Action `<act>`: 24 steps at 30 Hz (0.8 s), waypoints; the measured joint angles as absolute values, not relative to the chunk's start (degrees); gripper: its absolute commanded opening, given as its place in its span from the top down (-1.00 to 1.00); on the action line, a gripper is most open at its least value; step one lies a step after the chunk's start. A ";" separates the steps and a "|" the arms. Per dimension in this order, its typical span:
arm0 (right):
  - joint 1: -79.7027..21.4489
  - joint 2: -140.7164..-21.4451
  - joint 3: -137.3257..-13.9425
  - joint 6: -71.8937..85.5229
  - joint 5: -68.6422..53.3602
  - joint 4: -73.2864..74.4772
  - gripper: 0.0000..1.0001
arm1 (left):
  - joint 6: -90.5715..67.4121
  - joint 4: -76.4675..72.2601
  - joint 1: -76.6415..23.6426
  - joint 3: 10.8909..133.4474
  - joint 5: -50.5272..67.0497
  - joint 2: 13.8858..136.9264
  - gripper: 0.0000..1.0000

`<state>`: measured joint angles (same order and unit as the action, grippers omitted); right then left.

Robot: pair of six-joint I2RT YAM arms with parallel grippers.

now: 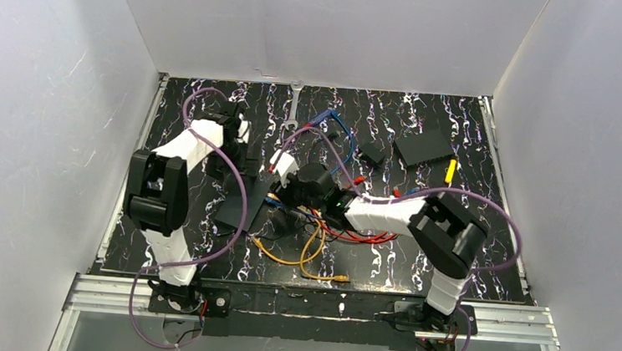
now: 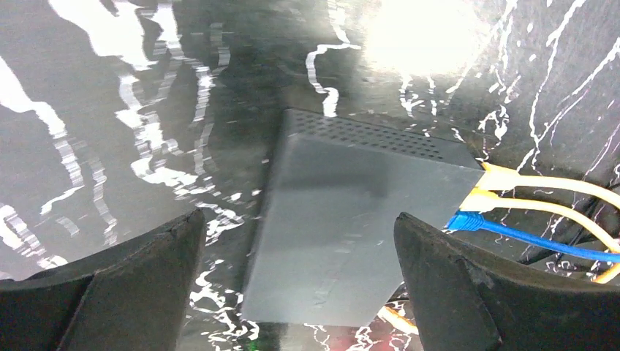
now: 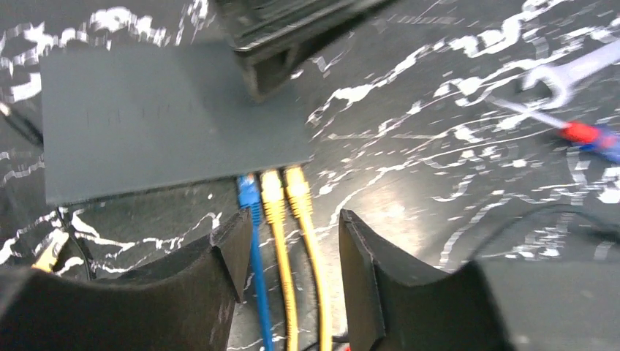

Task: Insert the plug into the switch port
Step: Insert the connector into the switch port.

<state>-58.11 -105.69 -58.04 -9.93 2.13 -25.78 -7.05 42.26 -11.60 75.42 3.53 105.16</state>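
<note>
**At switch's socket edge: plugs in, both grippers released**

Nearest, right gripper [image 3: 289, 252] stands unclenched, jaws straddling blue and yellow cables [image 3: 286, 292]. Blue plug [image 3: 248, 191] and yellow plugs [image 3: 296, 189] sit in switch [image 3: 161, 124], flat on table [image 3: 439, 183]. Beyond, left gripper [image 2: 298, 223] gapes wide over switch, grasping nothing.

Your left arm [image 1: 177, 152], at frame left, and right arm [image 1: 388, 213], at lower right, are white links between bulky black joint housings, each trailed by a looping purple cable [image 1: 244, 199]. The left gripper [image 2: 298, 218] and right gripper [image 3: 294, 216] carry matte black, wedge-shaped fingers [image 2: 139, 285].
</note>
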 measured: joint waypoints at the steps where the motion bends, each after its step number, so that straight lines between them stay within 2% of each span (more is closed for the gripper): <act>1: -58.11 -103.88 -57.78 -9.56 3.64 -25.78 -0.25 | -7.25 42.26 -11.03 75.22 2.39 103.88 -0.96; 10: -57.82 -92.29 -55.77 -6.04 18.46 -21.74 -0.76 | -8.58 40.80 -8.91 71.94 -2.50 82.35 -0.96; 18: -54.04 -90.59 -55.72 -0.86 30.89 -14.00 -0.80 | -9.93 37.12 -9.28 63.75 -3.27 58.87 -0.96; 24: -49.65 -93.54 -59.31 7.18 39.42 -9.06 -0.74 | -11.14 35.99 -11.46 59.72 -4.16 51.70 -0.96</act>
